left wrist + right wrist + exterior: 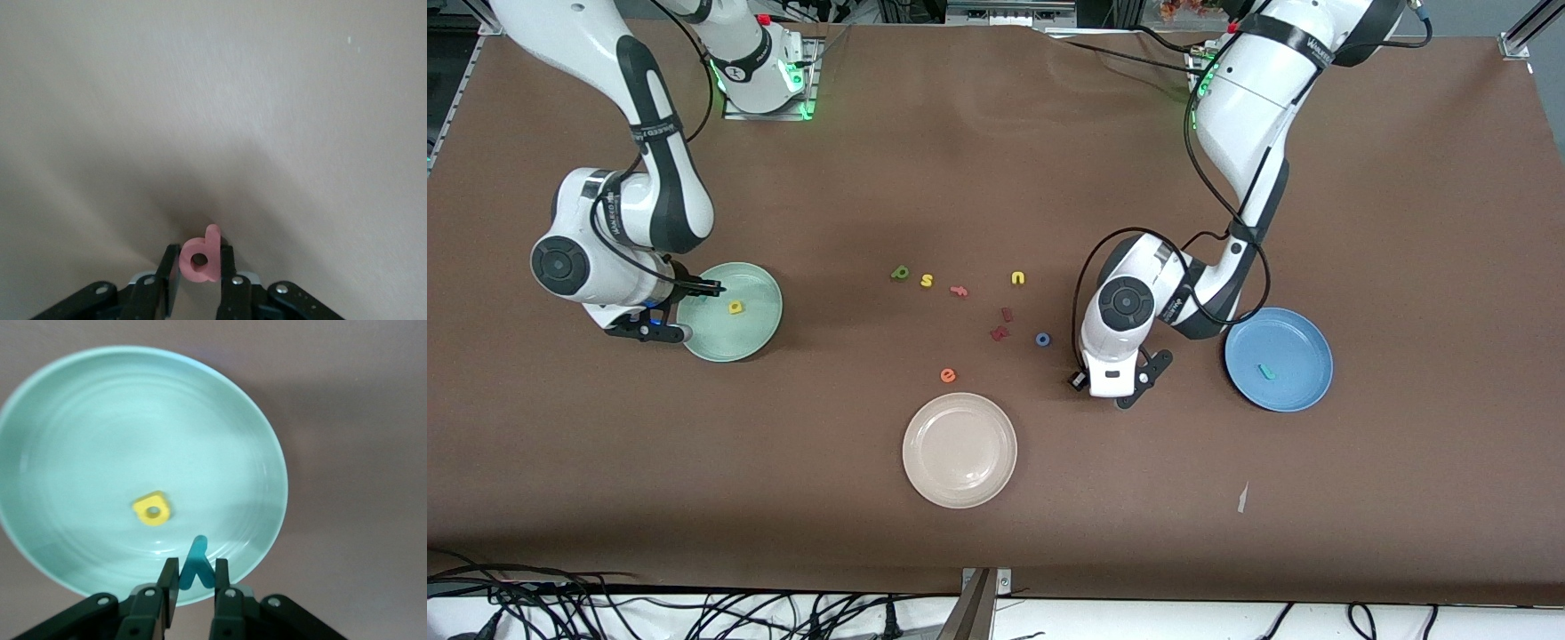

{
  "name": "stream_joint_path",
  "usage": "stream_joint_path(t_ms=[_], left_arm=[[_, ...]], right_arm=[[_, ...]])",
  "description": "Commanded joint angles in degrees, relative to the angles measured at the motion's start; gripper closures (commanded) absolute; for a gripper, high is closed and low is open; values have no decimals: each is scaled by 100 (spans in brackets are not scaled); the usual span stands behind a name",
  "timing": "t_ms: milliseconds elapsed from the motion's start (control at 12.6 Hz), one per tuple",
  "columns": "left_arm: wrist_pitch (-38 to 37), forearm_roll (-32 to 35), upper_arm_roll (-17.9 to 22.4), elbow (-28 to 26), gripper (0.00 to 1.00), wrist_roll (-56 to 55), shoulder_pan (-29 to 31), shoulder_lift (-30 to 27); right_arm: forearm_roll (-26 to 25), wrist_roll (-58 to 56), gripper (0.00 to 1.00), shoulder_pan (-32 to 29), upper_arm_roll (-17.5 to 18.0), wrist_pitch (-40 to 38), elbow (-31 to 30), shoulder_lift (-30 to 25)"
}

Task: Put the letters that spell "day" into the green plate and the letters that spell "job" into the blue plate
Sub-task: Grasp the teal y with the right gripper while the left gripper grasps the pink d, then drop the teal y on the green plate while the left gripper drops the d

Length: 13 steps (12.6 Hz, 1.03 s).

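Front view shows you a yellow "a" [735,308] in the green plate [760,333] and a teal hooked letter [1266,372] in the blue plate [1303,391]. Your right end effector [190,583] pinches the teal "y" [196,563] over the green plate, and your left end effector [200,277] pinches the pink letter [202,255]. The dark green letter [900,273] and the blue "o" [1042,339] are left on the desk [996,551].

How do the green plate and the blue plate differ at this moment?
The green plate lies toward the right arm's end of the table; the blue plate lies toward the left arm's end. The green plate holds a yellow letter; the blue plate holds a teal letter. The right gripper holds a teal y over the green plate's rim; no gripper is over the blue plate. Both are round, shallow and alike in size.
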Motion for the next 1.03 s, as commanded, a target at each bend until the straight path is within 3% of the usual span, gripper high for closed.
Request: stream_joint_path(t_ms=[0,159,238,555,951], left_arm=[[-665,107,-14,-16,98,1259,385,-372],[-1079,72,-23,-95,98,2341,771,-636],[-1211,63,-41,-182,98,2850,1017,-751],[-1142,72,-41,-1060,98,4872,1799,-1365],[533,133,-41,-2808,98,6151,2381,-2017]], right_arm=[[336,-291,88,-59,25,167,-30,342],[416,-291,54,-59,34,167,-4,388],[416,-274,1,-50,51,124,31,353],[416,320,0,55,339,-735,364,-147],[390,2745,0,73,1595,-826,410,-544]])
